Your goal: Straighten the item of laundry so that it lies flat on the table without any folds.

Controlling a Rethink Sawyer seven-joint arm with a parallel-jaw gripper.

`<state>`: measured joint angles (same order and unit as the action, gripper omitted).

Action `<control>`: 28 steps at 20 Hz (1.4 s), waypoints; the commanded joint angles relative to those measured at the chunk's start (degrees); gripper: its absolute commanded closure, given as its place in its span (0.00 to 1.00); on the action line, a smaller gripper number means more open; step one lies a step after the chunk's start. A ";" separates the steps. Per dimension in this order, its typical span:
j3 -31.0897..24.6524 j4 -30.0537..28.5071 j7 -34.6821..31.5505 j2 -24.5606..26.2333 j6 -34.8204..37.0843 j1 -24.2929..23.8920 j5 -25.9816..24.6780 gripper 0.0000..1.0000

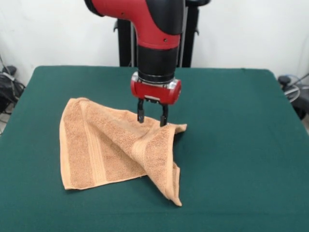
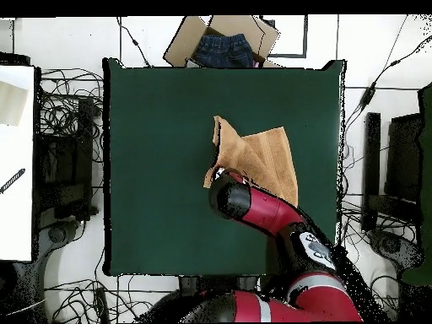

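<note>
towel (image 1: 111, 145) part lifted, folded | claw (image 1: 151, 118) open at edge | no txt

No readable text, label, brand, number or sign anywhere.

Rumpled orange-tan towel (image 1: 113, 145), one side folded

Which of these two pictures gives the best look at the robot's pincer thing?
The front view. There the gripper shows whole, its two dark fingers pointing down onto the raised part of the towel. In the overhead view the arm covers it, so the gripper itself cannot be seen.
</note>
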<state>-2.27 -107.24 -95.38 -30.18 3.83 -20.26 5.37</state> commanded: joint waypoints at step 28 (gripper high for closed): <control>-3.44 5.23 -8.71 12.21 -11.03 -3.22 -1.81 1.00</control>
<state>-2.52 -106.29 -95.38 -23.22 -7.10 -23.50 4.12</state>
